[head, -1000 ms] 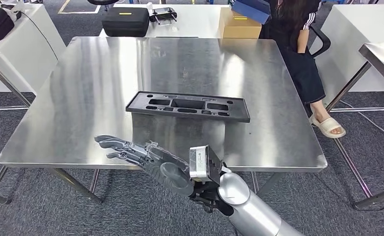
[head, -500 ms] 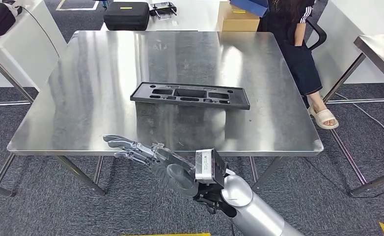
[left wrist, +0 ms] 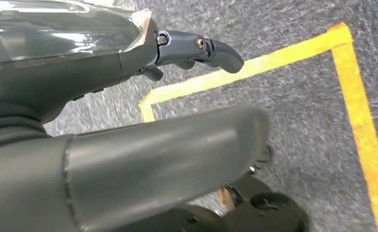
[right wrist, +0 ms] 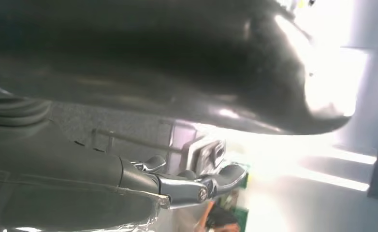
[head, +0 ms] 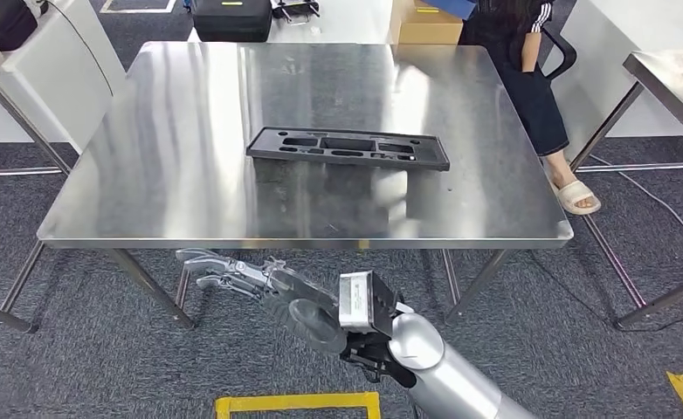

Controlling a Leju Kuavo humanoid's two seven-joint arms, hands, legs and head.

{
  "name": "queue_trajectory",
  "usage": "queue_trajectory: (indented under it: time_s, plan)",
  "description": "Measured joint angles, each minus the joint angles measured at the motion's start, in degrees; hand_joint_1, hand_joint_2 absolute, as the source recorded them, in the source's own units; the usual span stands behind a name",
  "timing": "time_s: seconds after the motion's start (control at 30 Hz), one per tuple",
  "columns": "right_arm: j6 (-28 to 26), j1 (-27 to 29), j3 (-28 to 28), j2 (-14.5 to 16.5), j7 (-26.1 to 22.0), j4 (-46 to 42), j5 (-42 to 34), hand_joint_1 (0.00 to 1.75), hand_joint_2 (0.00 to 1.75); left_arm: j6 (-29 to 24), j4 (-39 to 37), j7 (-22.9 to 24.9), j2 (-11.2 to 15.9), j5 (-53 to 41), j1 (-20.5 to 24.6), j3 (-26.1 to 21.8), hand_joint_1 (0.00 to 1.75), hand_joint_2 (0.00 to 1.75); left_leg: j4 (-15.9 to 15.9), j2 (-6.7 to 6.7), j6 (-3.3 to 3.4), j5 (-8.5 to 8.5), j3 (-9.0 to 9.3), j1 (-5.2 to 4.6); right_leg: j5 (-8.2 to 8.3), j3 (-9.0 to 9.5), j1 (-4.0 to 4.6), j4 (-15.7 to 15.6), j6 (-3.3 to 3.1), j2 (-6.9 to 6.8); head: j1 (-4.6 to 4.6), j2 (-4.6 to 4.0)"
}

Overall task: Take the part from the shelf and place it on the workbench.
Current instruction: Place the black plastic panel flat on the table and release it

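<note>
head view high above workbench (head: 189,175), wrist views close

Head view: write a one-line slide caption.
Black part lies on the steel workbench; right robot hand hangs empty below its edge.

Bright overhead light, streaky glare on steel workbench (head: 189,157), right wrist view blown-out, blurred

part (head: 348,147) on workbench (head: 181,175) centre | right hand (head: 259,284) before workbench
</note>
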State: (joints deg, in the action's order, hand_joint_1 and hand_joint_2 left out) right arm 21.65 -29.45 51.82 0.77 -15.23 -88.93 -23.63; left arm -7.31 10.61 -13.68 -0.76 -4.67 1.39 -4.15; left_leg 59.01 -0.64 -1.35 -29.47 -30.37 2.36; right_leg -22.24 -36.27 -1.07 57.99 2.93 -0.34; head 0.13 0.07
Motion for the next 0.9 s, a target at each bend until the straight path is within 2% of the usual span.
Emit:
queue_trajectory:
  time_s: [0.03, 0.07, 0.1, 0.17, 0.2, 0.23, 0.27, 0.3, 0.33, 0.37, 0.4, 0.43, 0.47, 0.5, 0.53, 0.57, 0.6, 0.67, 0.7, 0.73, 0.77, 0.8, 0.83, 0.87, 0.9]
  plan:
    - [-0.7, 0.4, 0.0, -0.1, -0.1, 0.1, 0.6, 0.0, 0.0, 0.0, 0.0, 0.0, 0.0, -0.1, 0.0, 0.0, 0.0, 0.0, 0.0, 0.11, 0.85, 0.49, -0.45, -0.11, -0.35, -0.45, -0.08, 0.3, 0.28, 0.04, 0.0, 0.01]
    - [-1.4, 0.8, -0.1, -0.3, -0.2, 0.4, 1.2, 0.0, 0.0, -0.1, 0.0, -0.1, 0.0, -0.1, 0.0, 0.0, 0.0, 0.0, -0.1, 0.26, 1.67, 1.07, -1.04, -0.15, -1.57, -1.2, -0.15, 1.5, 0.22, 0.08, 0.06, 0.01]
    - [-1.9, 1.1, -0.3, -0.6, -0.3, 0.7, 1.6, 0.0, 0.0, -0.1, 0.0, -0.2, 0.0, -0.1, -0.1, 0.0, 0.0, 0.0, -0.2, 0.41, 2.37, 1.71, -1.79, -0.17, -3.62, -2.26, -0.16, 3.9, -0.12, 0.12, 0.14, 0.01]
    - [-2.6, 1.7, -0.9, -1.2, -0.8, 2.1, 2.0, 0.0, 0.0, -0.2, 0.0, -0.4, 0.1, -0.1, -0.1, 0.0, 0.0, 0.0, -0.1, 0.53, 3.06, 3.01, -3.44, -0.41, -8.52, -4.59, -0.11, 11.4, -0.86, 0.18, 0.27, 0.0]
    - [-2.9, 2.2, -1.4, -1.6, -1.1, 3.1, 2.3, 0.0, 0.0, -0.3, 0.0, -0.5, 0.1, 0.0, -0.1, 0.0, 0.0, 0.0, -0.1, 0.56, 3.15, 3.68, -4.32, -0.52, -9.99, -5.12, -0.06, 14.7, -0.85, 0.2, 0.3, 0.0]
    - [-3.2, 2.9, -1.9, -2.1, -1.4, 4.1, 2.7, 0.0, 0.0, -0.3, 0.0, -0.6, 0.1, 0.0, -0.1, 0.0, 0.0, 0.0, -0.1, 0.59, 3.16, 4.32, -5.16, -0.63, -10.43, -4.87, -0.03, 16.6, -0.59, 0.21, 0.31, 0.0]
    - [-3.6, 3.8, -2.4, -2.4, -1.7, 5.3, 3.3, 0.0, 0.0, -0.4, 0.0, -0.7, 0.1, 0.0, -0.2, 0.0, 0.0, 0.0, 0.0, 0.61, 3.12, 4.92, -5.9, -0.71, -9.88, -3.61, -0.01, 16.5, -0.18, 0.21, 0.3, 0.0]
    - [-3.9, 4.7, -2.8, -2.7, -2.0, 6.4, 4.0, 0.0, 0.0, -0.4, 0.0, -0.7, 0.2, 0.0, -0.2, 0.0, 0.0, 0.0, 0.0, 0.61, 3.02, 5.48, -6.53, -0.76, -8.81, -1.22, 0.05, 14.1, 0.17, 0.21, 0.3, 0.0]
    - [-4.1, 5.5, -3.2, -3.0, -2.5, 7.4, 4.8, 0.0, 0.0, -0.4, 0.0, -0.8, 0.2, 0.0, -0.3, 0.0, 0.0, 0.0, 0.0, 0.61, 2.87, 6.01, -7.04, -0.77, -7.99, 1.94, 0.16, 10.2, 0.23, 0.21, 0.3, 0.0]
    - [-4.3, 6.1, -3.6, -3.1, -3.0, 8.5, 5.5, 0.0, 0.0, -0.4, 0.0, -0.8, 0.2, 0.0, -0.3, 0.0, 0.0, 0.0, 0.0, 0.59, 2.6, 6.55, -7.47, -0.82, -7.83, 5.32, 0.42, 5.6, 0.0, 0.21, 0.29, 0.0]
    - [-4.3, 6.7, -3.9, -3.3, -3.5, 9.4, 6.0, 0.0, 0.0, -0.4, 0.0, -0.9, 0.2, 0.0, -0.3, 0.0, 0.0, 0.0, -0.1, 0.62, 2.26, 7.11, -7.74, -0.84, -8.03, 7.79, 0.73, 1.9, -0.3, 0.23, 0.27, 0.0]
    - [-4.4, 7.0, -4.3, -3.5, -3.9, 10.2, 6.2, 0.0, 0.0, -0.4, 0.0, -0.9, 0.1, 0.0, -0.3, 0.0, 0.0, 0.0, -0.2, 0.68, 1.88, 7.65, -7.86, -0.83, -8.41, 9.09, 1.05, -0.5, -0.66, 0.28, 0.31, 0.0]
    - [-4.4, 7.4, -4.5, -3.7, -4.1, 10.9, 6.4, 0.0, 0.0, -0.4, 0.0, -0.9, 0.2, 0.0, -0.3, 0.0, 0.0, 0.0, -0.5, 0.72, 1.46, 8.21, -7.9, -0.83, -8.57, 9.36, 1.35, -1.4, -0.95, 0.32, 0.31, 0.0]
    - [-4.4, 7.7, -4.7, -3.8, -4.2, 11.4, 6.5, 0.0, 0.0, -0.4, -0.1, -0.9, 0.2, 0.0, -0.4, 0.0, 0.0, 0.0, -0.8, 0.74, 1.06, 8.75, -7.89, -0.8, -8.12, 8.83, 1.33, -1.5, -1.22, 0.34, 0.35, 0.0]
    - [-4.4, 8.0, -4.9, -3.8, -4.2, 11.9, 6.6, 0.0, 0.0, -0.4, -0.1, -0.9, 0.2, 0.0, -0.4, 0.0, 0.0, 0.0, -0.7, 0.69, 0.74, 8.64, -8.13, -0.73, -7.52, 8.54, 1.03, -1.7, -1.63, 0.27, 0.39, 0.0]
    - [-4.5, 8.2, -5.0, -3.9, -4.0, 12.2, 6.6, 0.0, 0.0, -0.4, -0.1, -0.9, 0.2, 0.0, -0.4, 0.0, 0.0, 0.0, 0.0, 0.61, 0.5, 7.46, -8.57, -0.71, -6.82, 8.19, 0.7, -1.9, -2.22, 0.19, 0.33, 0.0]
    - [-4.7, 8.4, -5.2, -3.8, -3.7, 12.6, 6.7, 0.0, 0.0, -0.4, -0.2, -0.9, 0.3, 0.0, -0.5, 0.0, 0.0, 0.0, 1.7, 0.54, 0.32, 5.27, -9.27, -0.7, -6.04, 7.71, 0.35, -2.1, -2.73, 0.11, 0.23, 0.0]
    - [-5.7, 9.0, -5.5, -3.9, -2.3, 14.0, 7.5, 0.0, 0.0, -0.5, -0.2, -0.9, 0.4, 0.0, -0.5, 0.0, 0.0, 0.0, 8.5, 0.48, 0.01, -0.67, -11.05, -0.66, -4.69, 6.41, 0.26, -2.0, -3.44, -0.03, 0.03, 0.0]
    - [-6.5, 9.6, -5.6, -4.0, -1.8, 15.1, 8.2, 0.0, 0.0, -0.6, -0.2, -0.9, 0.4, 0.0, -0.6, 0.0, 0.0, 0.0, 12.0, 0.48, -0.2, -2.53, -11.68, -0.64, -4.1, 5.69, 0.33, -2.0, -3.46, -0.15, -0.03, 0.0]
    - [-7.4, 10.3, -5.9, -4.2, -1.6, 16.8, 9.3, 0.0, 0.0, -0.7, -0.2, -0.9, 0.5, 0.0, -0.6, 0.0, 0.0, 0.0, 14.6, 0.48, -0.4, -3.04, -11.75, -0.59, -3.53, 4.94, 0.39, -1.9, -3.39, -0.28, -0.02, 0.0]
    - [-8.4, 11.1, -6.1, -4.4, -1.8, 18.7, 10.3, 0.0, 0.0, -0.8, -0.2, -0.9, 0.6, 0.0, -0.6, 0.0, 0.0, 0.0, 15.3, 0.5, -0.56, -2.25, -10.94, -0.49, -3.02, 4.21, 0.4, -1.8, -3.2, -0.4, -0.06, 0.0]
    - [-9.4, 11.8, -6.4, -4.7, -2.0, 21.0, 11.3, 0.0, 0.0, -0.8, -0.2, -0.9, 0.7, 0.0, -0.6, 0.0, 0.0, 0.0, 14.0, 0.51, -0.69, -0.68, -9.07, -0.33, -2.58, 3.48, 0.35, -1.6, -2.93, -0.47, -0.06, 0.0]
    - [-10.5, 12.4, -6.9, -4.9, -2.2, 23.7, 12.3, 0.0, 0.0, -0.9, -0.2, -0.9, 0.8, 0.0, -0.6, 0.0, 0.0, 0.0, 10.7, 0.49, -0.83, 0.65, -6.26, -0.12, -2.22, 2.76, 0.28, -1.2, -2.59, -0.51, -0.07, 0.0]
    - [-11.7, 12.9, -7.5, -5.0, -2.3, 26.5, 13.0, 0.0, 0.0, -0.9, -0.2, -0.8, 0.9, 0.0, -0.6, 0.0, 0.0, 0.0, 6.7, 0.39, -0.89, 0.99, -3.2, -0.06, -1.93, 2.02, 0.35, -0.8, -2.22, -0.51, -0.1, 0.0]
    - [-12.9, 13.4, -8.2, -5.1, -2.1, 29.7, 13.6, 0.0, 0.0, -0.8, -0.2, -0.6, 0.9, 0.0, -0.5, 0.0, 0.0, 0.0, 3.3, 0.22, -0.77, 0.76, -0.91, -0.1, -1.67, 1.45, 0.46, -0.3, -1.81, -0.55, -0.07, 0.0]
